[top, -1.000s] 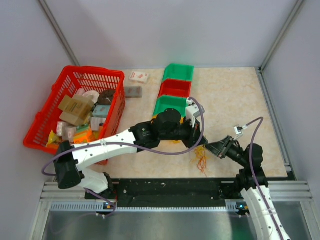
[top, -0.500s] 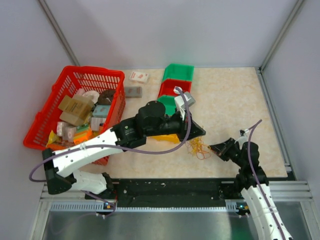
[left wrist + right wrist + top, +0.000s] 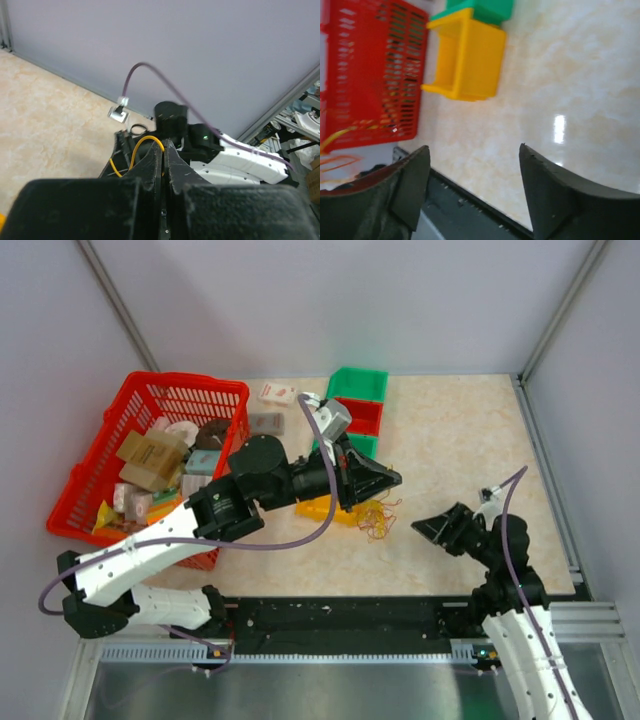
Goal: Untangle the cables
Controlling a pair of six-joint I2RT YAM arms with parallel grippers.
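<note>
The tangle of thin yellow, orange and red wiry cables (image 3: 376,517) sits at the middle of the top view. It is just below the tip of the left end effector (image 3: 388,480) and just right of the yellow plastic bin (image 3: 318,508). That end effector is clenched on a yellow strand (image 3: 146,144), which loops out from between its shut fingers in the left wrist view. The rest of the bundle trails down from it; whether the lower loops touch the beige marbled tabletop (image 3: 470,430) cannot be told. The right end effector (image 3: 428,530) stands near the tangle on its right side, released and empty, with nothing between its spread fingers (image 3: 546,190).

The step in hand looks like a two-handed pull-apart, where one side anchors and the other takes a different strand. To do it well, the right end effector should come in low from the right of the frame. It should pick one loop at the outer edge of the bundle, preferably orange or red, not the yellow one already held, and close on a single strand rather than a clump. The two should then draw apart slowly, toward the open right half of the tabletop. If a knot tightens, ease off and regrip nearer the crossing.
</note>
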